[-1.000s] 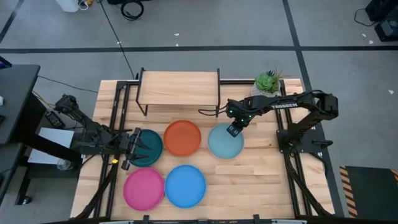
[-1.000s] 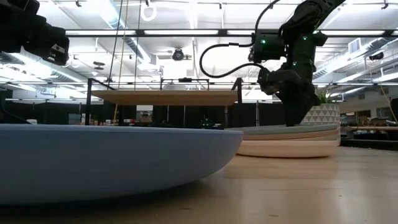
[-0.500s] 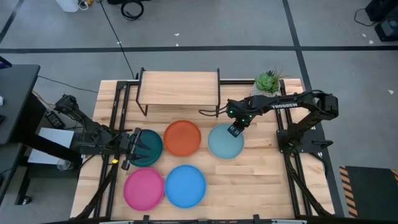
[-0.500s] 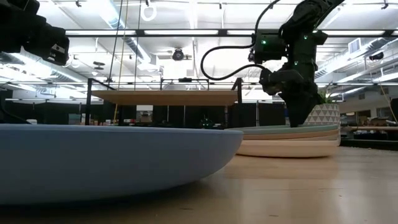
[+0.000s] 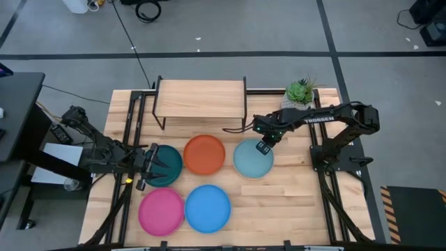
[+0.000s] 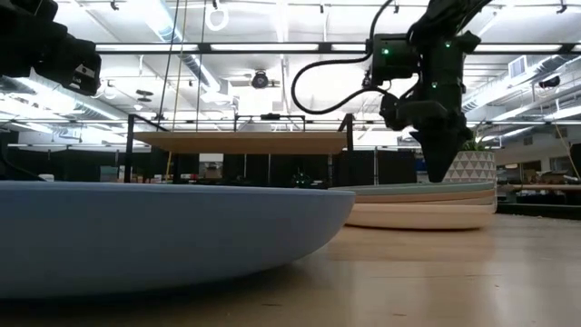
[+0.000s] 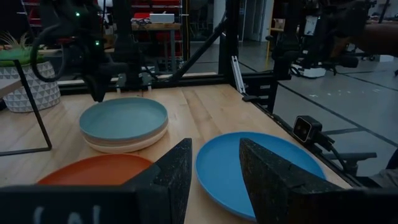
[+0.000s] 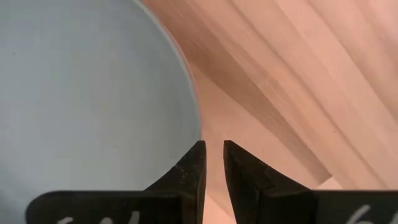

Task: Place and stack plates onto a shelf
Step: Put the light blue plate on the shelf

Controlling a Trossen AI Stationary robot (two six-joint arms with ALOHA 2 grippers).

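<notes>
Five plates show from above on the slatted wooden counter [image 5: 293, 188]; the dark teal plate [image 5: 166, 164], the orange plate [image 5: 204, 154] and the pale teal plate [image 5: 251, 160] lie in a row nearer the shelf [image 5: 201, 98], while the pink plate [image 5: 161, 212] and the blue plate [image 5: 207, 208] lie in a second row in front of them; the pale teal plate tops a small stack, with a tan plate [image 6: 427, 196] and a cream plate [image 6: 422, 216] showing beneath it in the low view; the shelf stands bare at the far side of the counter, a potted plant [image 5: 300, 91] just beside its right end. The right end effector [image 5: 263, 146] hangs above the far rim of the pale teal plate, pointing down; its fingers [image 8: 193, 171] stand nearly together with a narrow gap between them and grasp nothing, the plate's edge lying just beside them. The left end effector [image 5: 144, 167] rests over the left edge of the dark teal plate; its fingers [image 7: 177, 171] are parted and hold nothing.
</notes>
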